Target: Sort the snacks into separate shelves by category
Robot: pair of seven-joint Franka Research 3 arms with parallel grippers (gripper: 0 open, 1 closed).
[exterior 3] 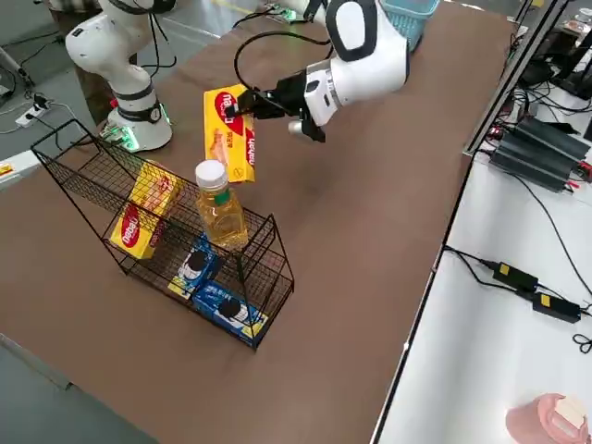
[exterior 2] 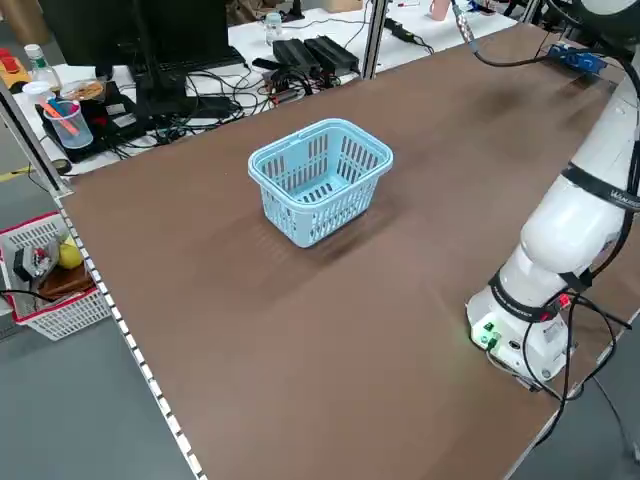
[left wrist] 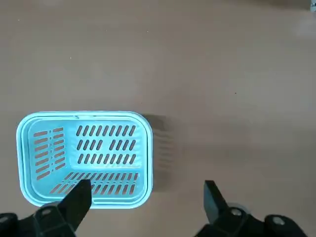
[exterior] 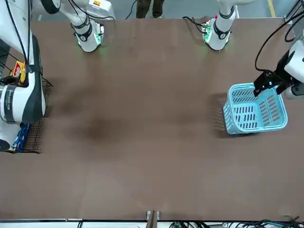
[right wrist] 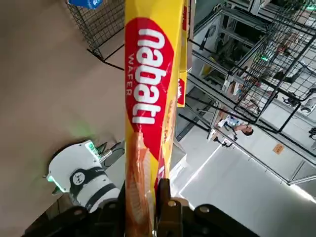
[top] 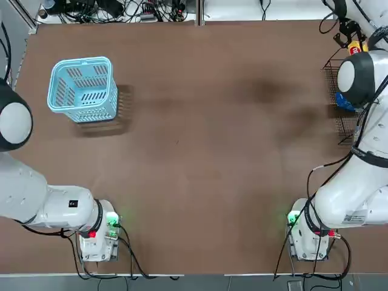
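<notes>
My right gripper (exterior 3: 252, 104) is shut on a yellow wafer packet (exterior 3: 229, 134) with a red oval logo and holds it upright in the air, above and beside the black wire shelves (exterior 3: 268, 268). The right wrist view shows this packet (right wrist: 145, 108) between the fingers. Another yellow packet (exterior 3: 143, 217) stands in the upper tier, and two blue packets (exterior 3: 194, 264) lie in the lower tier. At the far left my left gripper (left wrist: 145, 190) hangs open over the near rim of the light-blue basket (left wrist: 84, 114).
A bottle of yellow oil (exterior 3: 219, 208) stands on the rack. The rack sits at the table's right edge (top: 342, 121), half under the right arm. The basket (top: 82, 62) stands at the back left. Cables and power bricks lie on a white bench beyond the table.
</notes>
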